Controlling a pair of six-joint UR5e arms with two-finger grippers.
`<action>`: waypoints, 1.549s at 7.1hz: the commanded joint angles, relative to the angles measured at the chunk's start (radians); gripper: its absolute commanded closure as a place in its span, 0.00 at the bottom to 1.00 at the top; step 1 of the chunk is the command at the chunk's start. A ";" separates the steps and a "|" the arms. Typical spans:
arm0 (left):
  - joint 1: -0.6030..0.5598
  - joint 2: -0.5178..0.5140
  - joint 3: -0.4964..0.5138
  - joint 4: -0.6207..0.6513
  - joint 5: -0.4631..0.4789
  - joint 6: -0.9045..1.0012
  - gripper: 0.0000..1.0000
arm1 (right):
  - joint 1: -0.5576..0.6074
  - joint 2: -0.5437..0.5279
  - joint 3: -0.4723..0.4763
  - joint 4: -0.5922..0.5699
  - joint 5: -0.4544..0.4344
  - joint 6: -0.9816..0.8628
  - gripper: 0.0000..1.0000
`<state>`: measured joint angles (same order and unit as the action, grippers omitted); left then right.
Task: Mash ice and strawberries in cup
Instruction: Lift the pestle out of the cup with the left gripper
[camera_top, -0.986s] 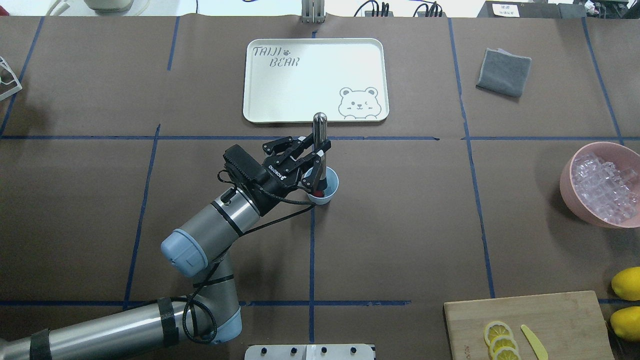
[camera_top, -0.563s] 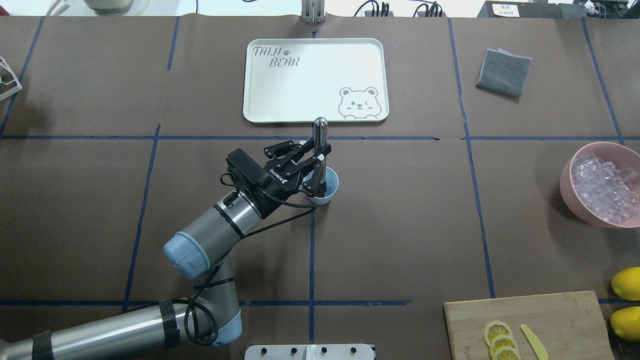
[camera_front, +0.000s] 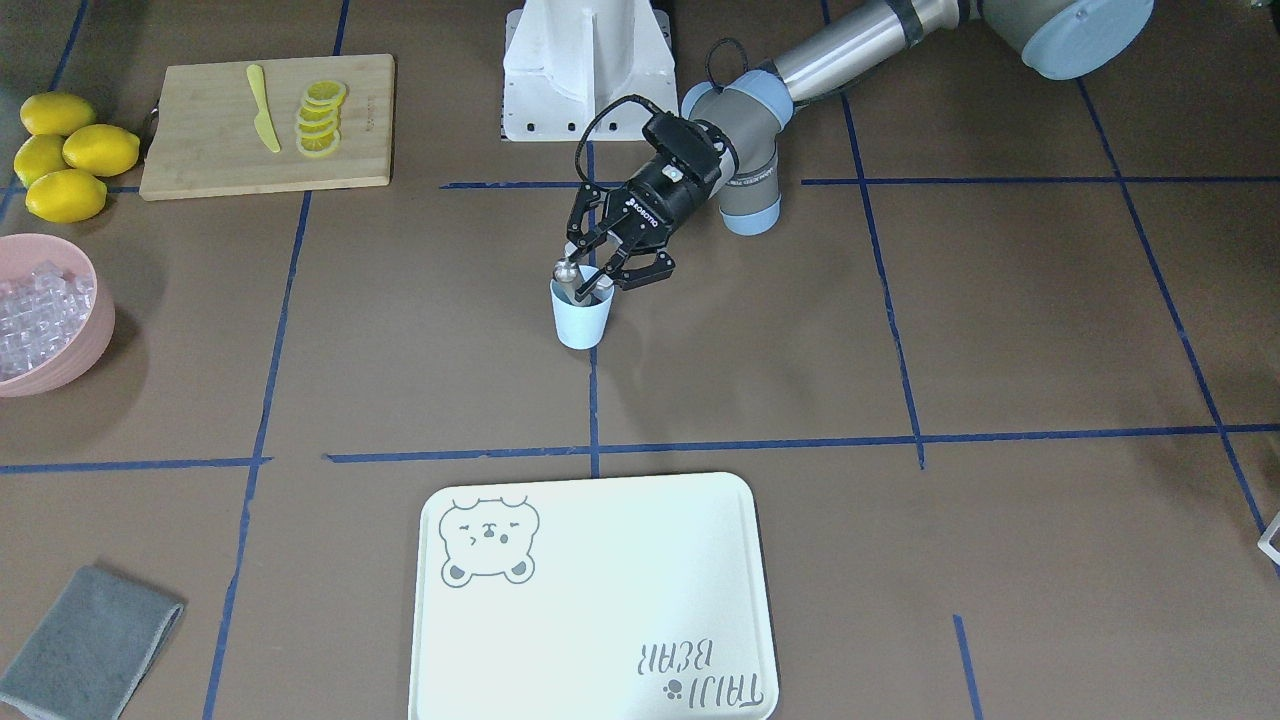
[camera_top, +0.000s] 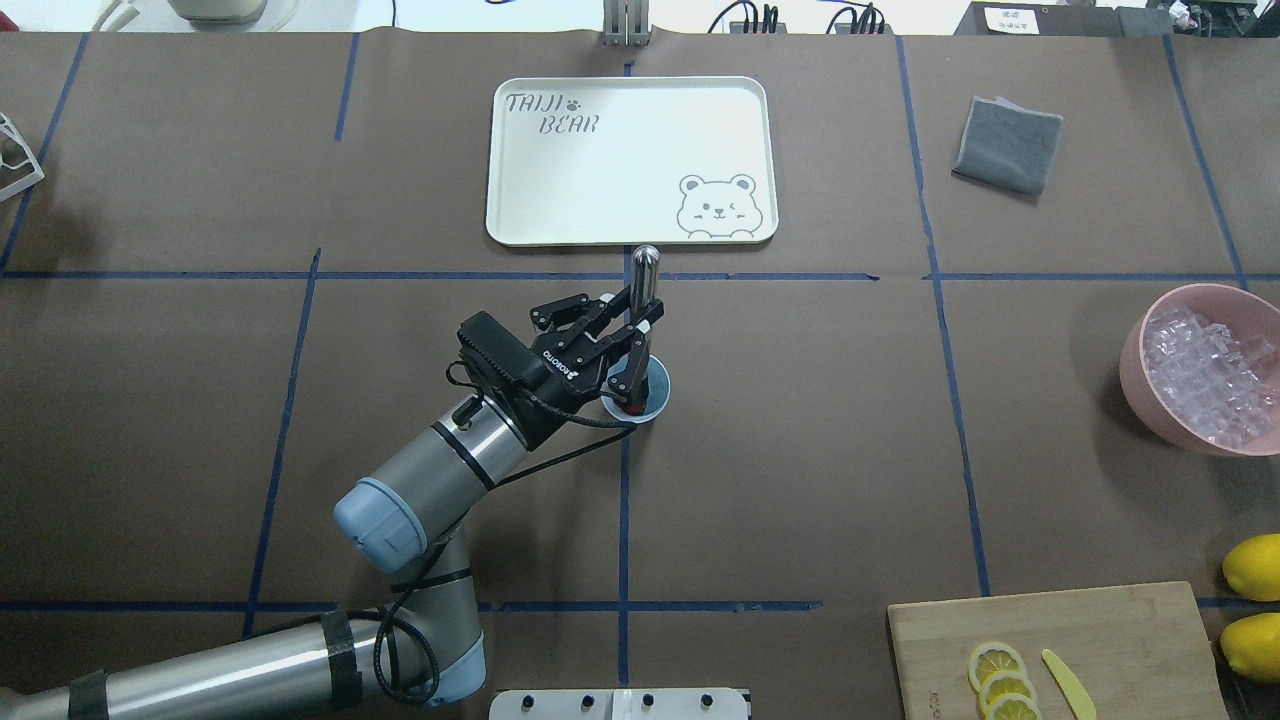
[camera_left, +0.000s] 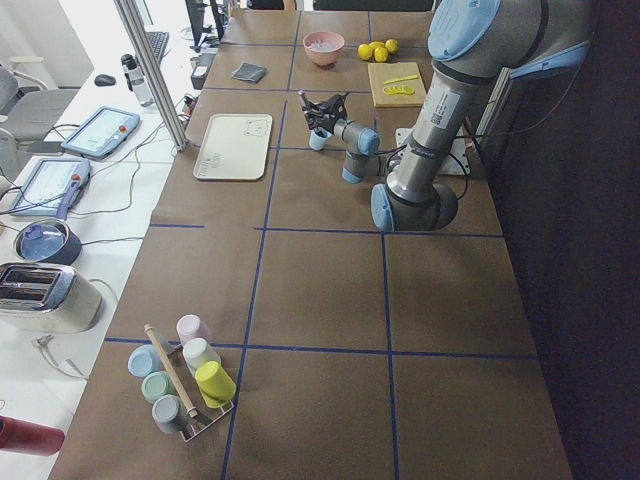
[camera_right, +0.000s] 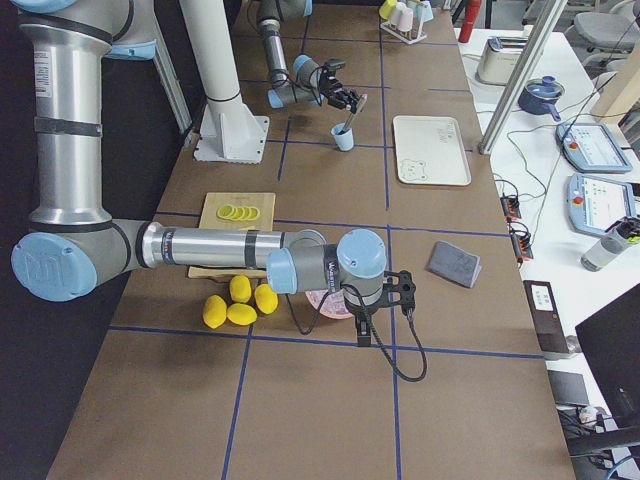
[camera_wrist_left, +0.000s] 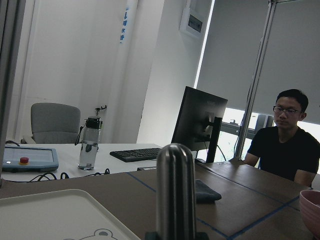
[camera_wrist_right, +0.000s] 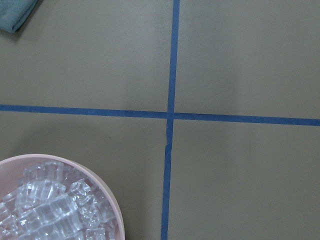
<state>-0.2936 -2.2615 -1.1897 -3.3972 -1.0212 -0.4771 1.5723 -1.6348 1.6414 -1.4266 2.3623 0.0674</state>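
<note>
The pale blue cup (camera_top: 652, 397) (camera_front: 582, 322) stands near the table's middle, just short of the white tray. A steel muddler (camera_top: 644, 268) (camera_front: 566, 270) (camera_wrist_left: 175, 190) leans into the cup, and my left gripper (camera_top: 634, 338) (camera_front: 601, 279) is shut on its shaft just above the rim. A bit of red strawberry (camera_top: 631, 407) shows inside the cup under the fingers. Any ice in the cup is hidden. My right gripper (camera_right: 398, 291) hangs by the pink bowl in the exterior right view only; it is open.
A pink bowl (camera_top: 1133, 372) (camera_wrist_right: 111, 197) of ice cubes (camera_top: 1205, 375) sits at the right edge. The white bear tray (camera_top: 520, 200) lies beyond the cup. A cutting board (camera_top: 1120, 640) with lemon slices and a yellow knife, whole lemons (camera_top: 1255, 566), and a grey cloth (camera_top: 1008, 143) are on the right.
My left gripper and the muddler have moved toward the robot and pushed lower into the cup. The cup has shifted slightly the same way.
</note>
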 joint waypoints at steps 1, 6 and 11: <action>-0.002 -0.007 -0.008 0.004 -0.008 0.000 1.00 | 0.000 0.001 0.001 0.000 0.002 0.000 0.01; -0.084 -0.003 -0.149 0.032 -0.095 -0.009 1.00 | 0.000 0.000 0.000 -0.002 0.002 -0.001 0.01; -0.356 0.198 -0.436 0.346 -0.400 -0.375 1.00 | -0.003 0.009 0.003 0.000 0.008 0.002 0.01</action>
<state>-0.5840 -2.1184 -1.5824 -3.1027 -1.3413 -0.7331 1.5698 -1.6270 1.6433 -1.4278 2.3683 0.0685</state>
